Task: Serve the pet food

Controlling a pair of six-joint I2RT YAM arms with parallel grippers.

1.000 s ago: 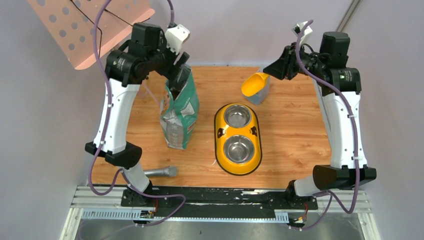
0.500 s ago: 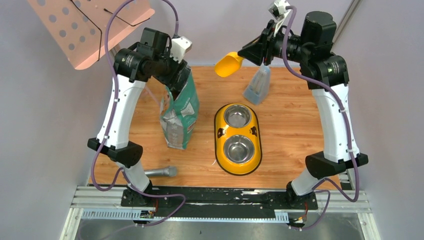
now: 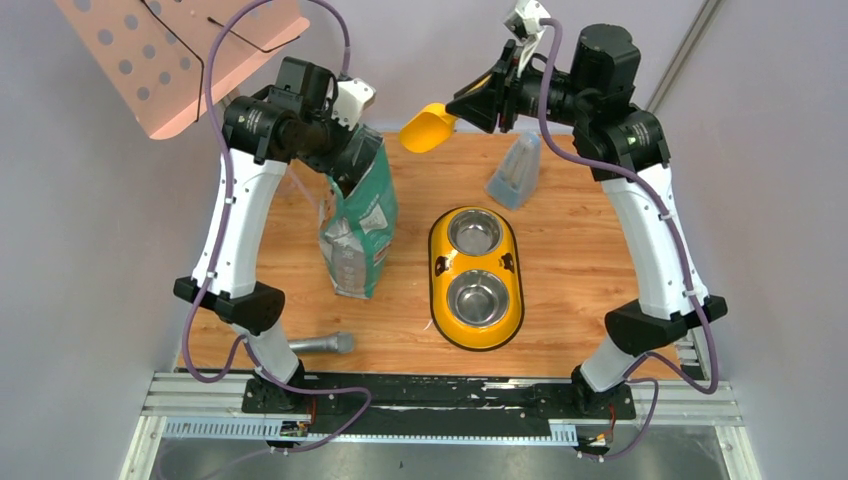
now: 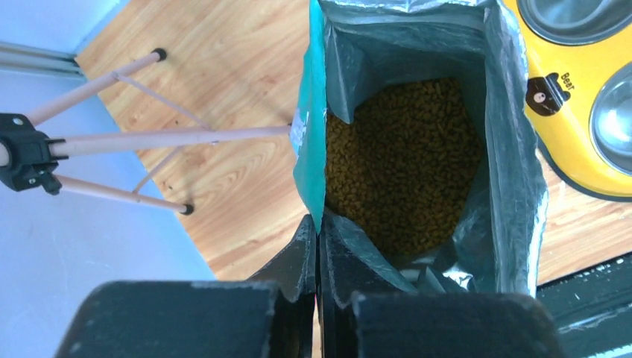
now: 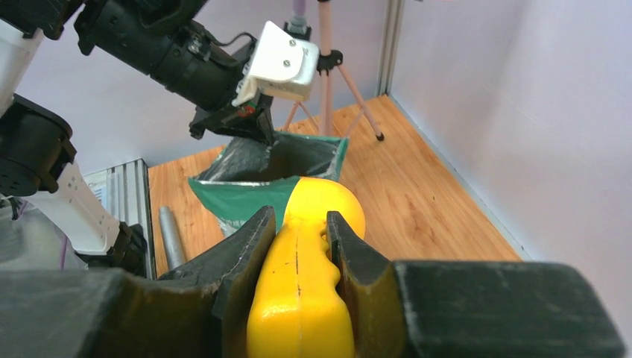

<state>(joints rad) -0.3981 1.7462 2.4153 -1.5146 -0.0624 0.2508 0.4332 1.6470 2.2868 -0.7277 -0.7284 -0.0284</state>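
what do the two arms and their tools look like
The left arm and right arm match: long white shells between bulky black joints, with a purple cable looped along each. The left tool and right tool are matte black with two flat tapering fingers. A white camera block sits at each wrist.

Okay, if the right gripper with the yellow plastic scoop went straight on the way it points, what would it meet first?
Probably the left gripper or its wrist, ahead of the right gripper and yellow plastic scoop; the open top of the green-and-silver foil bag, whose rim the left gripper is pinching, sits lower. Depth is unclear.
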